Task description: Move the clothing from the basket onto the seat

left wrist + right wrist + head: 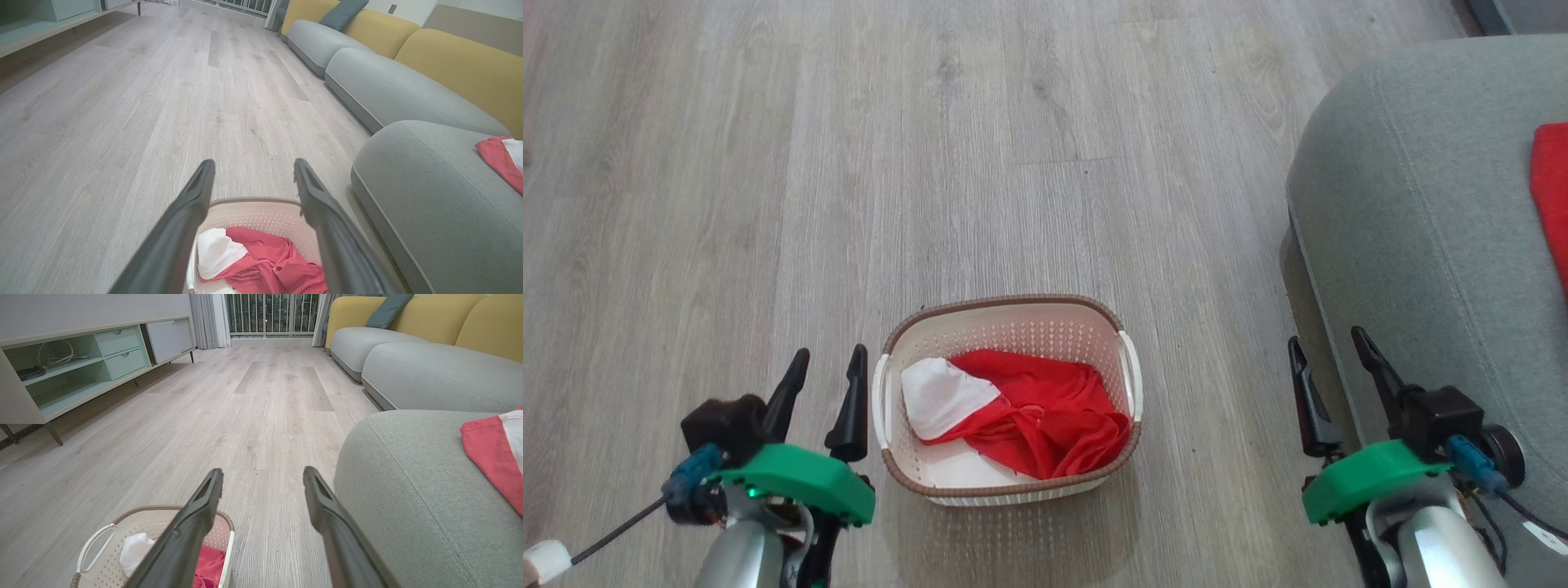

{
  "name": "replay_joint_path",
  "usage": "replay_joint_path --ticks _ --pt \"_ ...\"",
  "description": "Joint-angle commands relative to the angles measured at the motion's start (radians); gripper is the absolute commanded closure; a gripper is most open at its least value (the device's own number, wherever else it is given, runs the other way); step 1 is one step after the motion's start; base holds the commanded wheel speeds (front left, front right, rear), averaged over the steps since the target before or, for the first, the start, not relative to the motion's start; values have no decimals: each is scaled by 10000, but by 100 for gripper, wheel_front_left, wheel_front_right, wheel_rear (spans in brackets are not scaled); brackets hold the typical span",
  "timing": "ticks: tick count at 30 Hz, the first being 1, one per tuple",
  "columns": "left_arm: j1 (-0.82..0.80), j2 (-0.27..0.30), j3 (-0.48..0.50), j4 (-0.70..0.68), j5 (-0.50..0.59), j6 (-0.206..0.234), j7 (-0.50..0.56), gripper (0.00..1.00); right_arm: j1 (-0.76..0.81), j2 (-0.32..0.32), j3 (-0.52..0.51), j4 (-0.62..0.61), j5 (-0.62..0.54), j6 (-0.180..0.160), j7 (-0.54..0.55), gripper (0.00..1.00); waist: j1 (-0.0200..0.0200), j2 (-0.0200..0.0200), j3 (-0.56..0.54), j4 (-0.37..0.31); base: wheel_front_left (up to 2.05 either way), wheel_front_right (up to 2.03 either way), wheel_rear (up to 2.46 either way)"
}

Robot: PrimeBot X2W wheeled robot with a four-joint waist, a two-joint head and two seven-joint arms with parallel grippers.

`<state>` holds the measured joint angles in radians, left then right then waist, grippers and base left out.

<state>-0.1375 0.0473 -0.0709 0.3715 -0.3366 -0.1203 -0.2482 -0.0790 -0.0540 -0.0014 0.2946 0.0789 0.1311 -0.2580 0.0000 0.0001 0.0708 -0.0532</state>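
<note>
The right gripper [262,471] holds its 2 dark fingers [192,522] spread wide over the wood floor [261,408], nothing between them. At lower left, the cream basket [163,507] contains red and white clothing [208,563], partly behind 1 finger. On the right, a red garment [486,457] with a white band lies on the grey-green seat [408,490]. A low cabinet [81,367] lines the far left.

No lettering is legible anywhere, neither on the basket [1029,333] nor the seat [1413,212].
</note>
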Motion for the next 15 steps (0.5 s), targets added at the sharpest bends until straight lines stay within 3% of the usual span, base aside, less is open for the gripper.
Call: replay_joint_path --ticks 1,15 --pt "-123 36 354 -261 65 -41 -135 0 -170 33 173 -290 -81 -4 -38 0 0 -1 -10 -11 0 0 0" --pt "-149 31 307 -258 -98 -69 -135 0 -236 36 148 -296 -25 -4 -38 0 0 -1 -12 -68 0 0 0"
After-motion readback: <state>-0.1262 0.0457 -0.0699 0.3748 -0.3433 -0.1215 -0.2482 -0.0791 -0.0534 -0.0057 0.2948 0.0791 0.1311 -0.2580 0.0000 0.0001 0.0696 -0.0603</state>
